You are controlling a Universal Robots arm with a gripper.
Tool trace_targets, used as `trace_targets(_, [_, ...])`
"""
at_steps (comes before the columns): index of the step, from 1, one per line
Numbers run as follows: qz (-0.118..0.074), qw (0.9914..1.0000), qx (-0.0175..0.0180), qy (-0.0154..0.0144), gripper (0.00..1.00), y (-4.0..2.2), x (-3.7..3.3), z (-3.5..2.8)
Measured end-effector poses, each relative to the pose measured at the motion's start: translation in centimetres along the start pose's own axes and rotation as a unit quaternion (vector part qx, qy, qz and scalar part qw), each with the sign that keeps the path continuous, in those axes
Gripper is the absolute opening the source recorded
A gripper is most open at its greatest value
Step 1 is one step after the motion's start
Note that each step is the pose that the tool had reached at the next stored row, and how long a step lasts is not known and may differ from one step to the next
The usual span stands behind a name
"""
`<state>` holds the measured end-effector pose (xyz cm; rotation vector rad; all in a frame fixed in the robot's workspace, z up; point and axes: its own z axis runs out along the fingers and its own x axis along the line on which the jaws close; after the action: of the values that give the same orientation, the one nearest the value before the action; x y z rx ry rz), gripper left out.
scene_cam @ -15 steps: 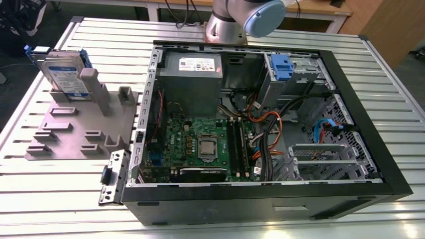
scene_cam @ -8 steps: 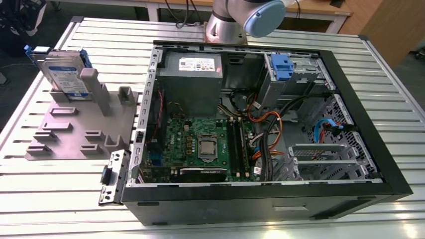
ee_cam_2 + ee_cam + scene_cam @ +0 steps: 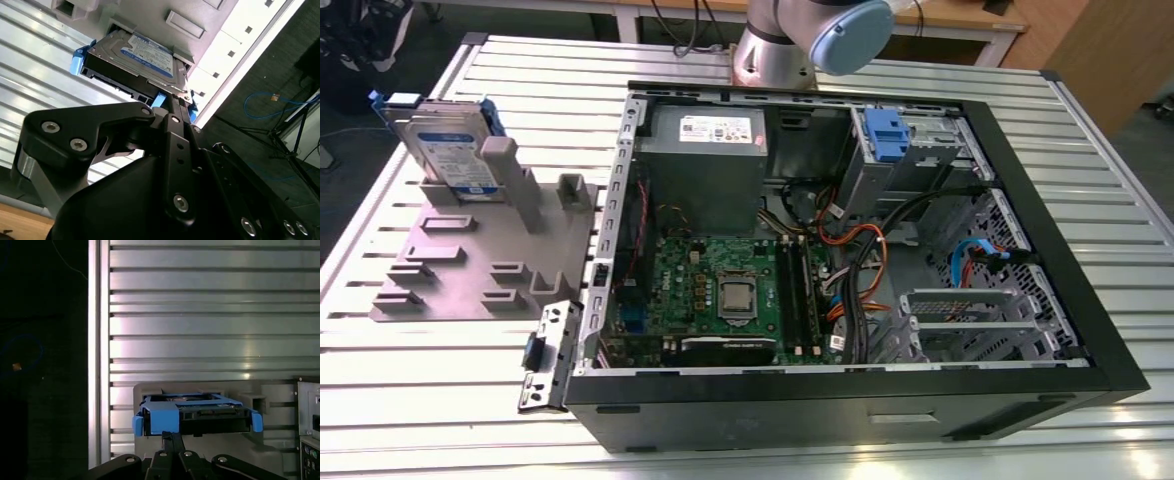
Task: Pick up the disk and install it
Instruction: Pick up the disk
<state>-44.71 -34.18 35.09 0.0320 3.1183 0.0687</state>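
The disk stands on its edge in the grey stand, far back on the exterior view's left of the table. In the first wrist view the gripper points straight at the disk, whose long side lies across the tips. The jaws are closed and hold nothing. The open computer case sits on the exterior view's right, out of the way.

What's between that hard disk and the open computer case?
In the exterior view, two upright posts of the grey stand rise between the disk and the case; nothing else lies there.
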Motion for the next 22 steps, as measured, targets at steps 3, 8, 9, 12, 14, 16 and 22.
trace_targets(3, [-0.016,0.99987,-0.0004,0.0007,0.11,0.00,0.00,0.00])
trace_targets(8, [-0.032,0.99948,-0.0007,0.0014,0.11,0.00,0.00,0.00])
trace_targets(9, [-0.032,0.99948,-0.0007,0.0015,0.11,0.00,0.00,0.00])
trace_targets(12, [-0.032,0.99948,-0.0007,0.0014,0.11,0.00,0.00,0.00])
trace_targets(14, [-0.032,0.99948,-0.0007,0.0014,0.11,0.00,0.00,0.00])
trace_targets(16, [-0.032,0.99948,-0.0007,0.0014,0.11,0.00,0.00,0.00])
trace_targets(22, [-0.044,0.99902,-0.0010,0.0019,0.11,0.00,0.00,0.00])
